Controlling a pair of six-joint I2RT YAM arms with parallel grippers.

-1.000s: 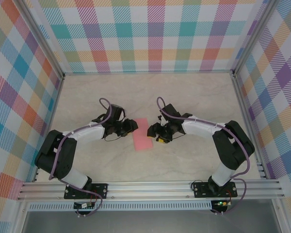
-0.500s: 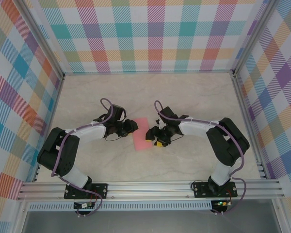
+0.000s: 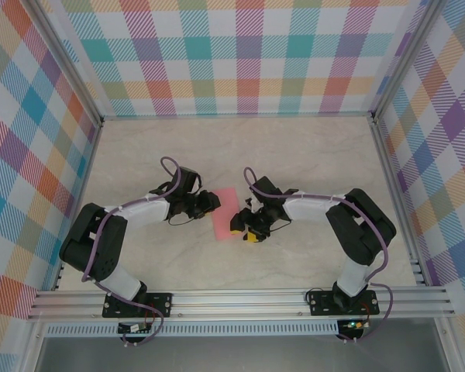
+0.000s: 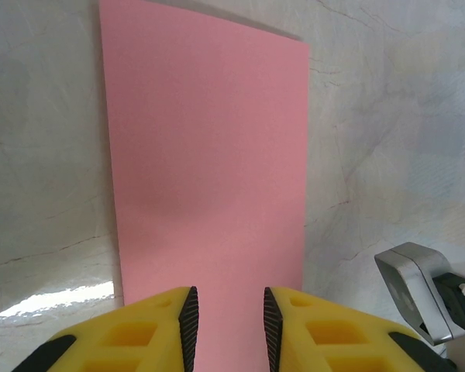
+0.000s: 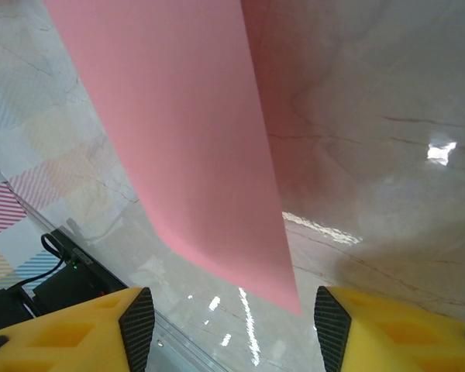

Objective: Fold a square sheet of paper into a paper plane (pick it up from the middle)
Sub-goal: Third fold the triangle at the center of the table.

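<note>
L gripper [image 4: 226, 329]: pads apart by a narrow gap, not clamped on anything I can see. The pink paper [image 4: 209, 170] lies flat under them and runs away from the tips as a long rectangle. R gripper [image 5: 229, 314]: jaws wide apart, nothing held. On its wrist cam the paper's near corner points down btwn the two fingers. One edge looks raised off the table [image 5: 387, 155], w/ a darker pink band beside it; fold or shadow, can't tell. From the top cam the paper sits mid-table btwn both grippers, L at its left edge, R at its lower right corner. Plaid walls [image 3: 248, 62] all round.
</note>
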